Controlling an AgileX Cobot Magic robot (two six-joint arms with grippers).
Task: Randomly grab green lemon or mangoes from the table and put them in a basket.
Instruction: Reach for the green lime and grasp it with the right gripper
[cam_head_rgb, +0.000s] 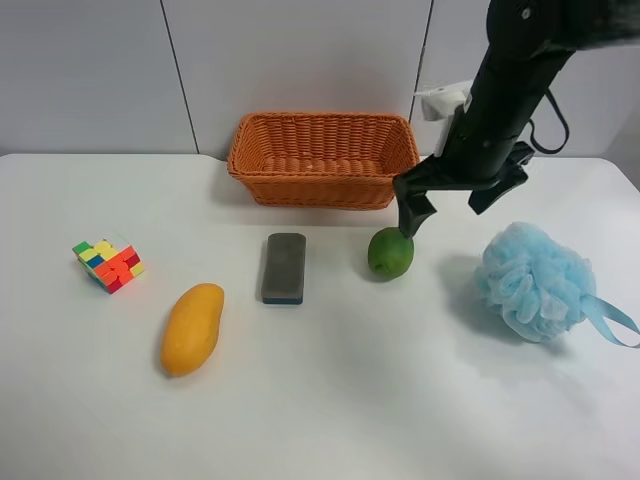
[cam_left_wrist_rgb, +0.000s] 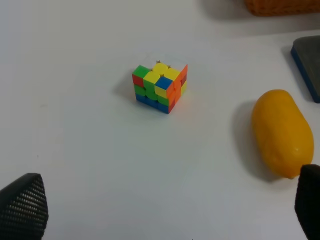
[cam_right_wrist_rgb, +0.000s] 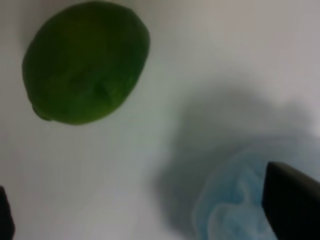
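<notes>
Found right arm (cam_head_rgb: 505, 85), black, slanting steeply down from above and ending just above and beside the green lemon (cam_head_rgb: 390, 252). Recorded right gripper (cam_head_rgb: 452, 205) with jaws spread wide: one finger (cam_head_rgb: 412, 214) hanging tip-down just over the green lemon's top, contact not determinable; other finger held higher, on the side away from the green lemon. Confirmed from right wrist view: dark fingertips (cam_right_wrist_rgb: 295, 205) at opposite edges, green lemon ahead of them and not between them, nothing gripped. Noted left gripper (cam_left_wrist_rgb: 165, 210) in left wrist view only, jaws likewise far apart, nothing held.
</notes>
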